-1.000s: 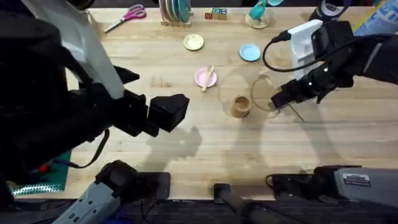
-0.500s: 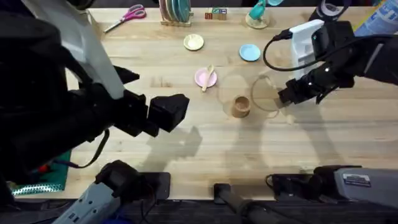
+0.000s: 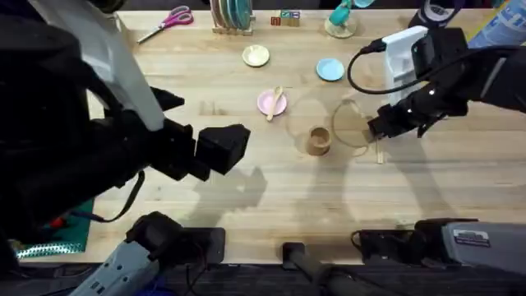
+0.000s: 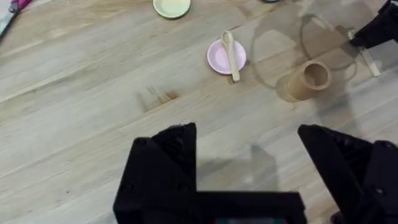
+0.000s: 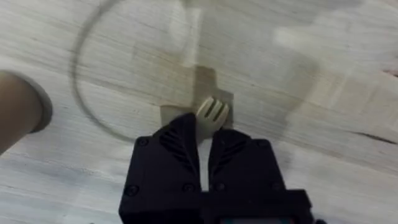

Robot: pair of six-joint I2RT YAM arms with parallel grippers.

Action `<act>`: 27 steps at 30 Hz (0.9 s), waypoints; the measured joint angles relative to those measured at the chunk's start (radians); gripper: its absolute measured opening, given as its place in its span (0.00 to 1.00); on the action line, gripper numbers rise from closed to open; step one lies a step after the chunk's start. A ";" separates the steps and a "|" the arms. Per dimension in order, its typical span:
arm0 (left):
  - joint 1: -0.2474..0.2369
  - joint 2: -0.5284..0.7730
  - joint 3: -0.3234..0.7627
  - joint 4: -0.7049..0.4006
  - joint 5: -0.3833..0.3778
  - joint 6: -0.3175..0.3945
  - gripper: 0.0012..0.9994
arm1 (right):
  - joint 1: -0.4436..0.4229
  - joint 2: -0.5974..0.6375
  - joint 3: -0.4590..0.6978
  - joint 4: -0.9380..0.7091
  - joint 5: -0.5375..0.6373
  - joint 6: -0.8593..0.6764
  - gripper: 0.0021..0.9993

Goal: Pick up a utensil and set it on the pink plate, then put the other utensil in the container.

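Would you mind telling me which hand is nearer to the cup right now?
Right. The right hand, shut on the fork, sits just beside the cup; the left hand hangs farther off on the opposite side.

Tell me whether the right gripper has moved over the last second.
Yes. The right gripper, shut on the fork, has shifted away from the arm bases, toward the blue plate, judged against the container.

The left arm (image 3: 90,131) is looming large, dark and blurred across the left half of the overhead frame, hiding the table (image 3: 271,197) beneath it. In the right wrist view the fork (image 5: 212,112) is showing just its prongs; the right gripper (image 5: 205,134) is covering the handle. The container (image 5: 15,115) is being cut off by that frame's left edge, blurred. The left gripper (image 4: 249,155) is running off the left wrist frame's bottom edge.
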 joint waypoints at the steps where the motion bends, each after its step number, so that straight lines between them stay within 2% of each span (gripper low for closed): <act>1: 0.000 0.000 0.000 0.000 0.000 0.000 1.00 | 0.000 0.000 0.000 0.000 0.000 0.000 0.04; 27: 0.000 0.000 0.000 0.000 0.000 0.000 1.00 | 0.000 0.006 0.007 0.030 0.000 0.000 0.03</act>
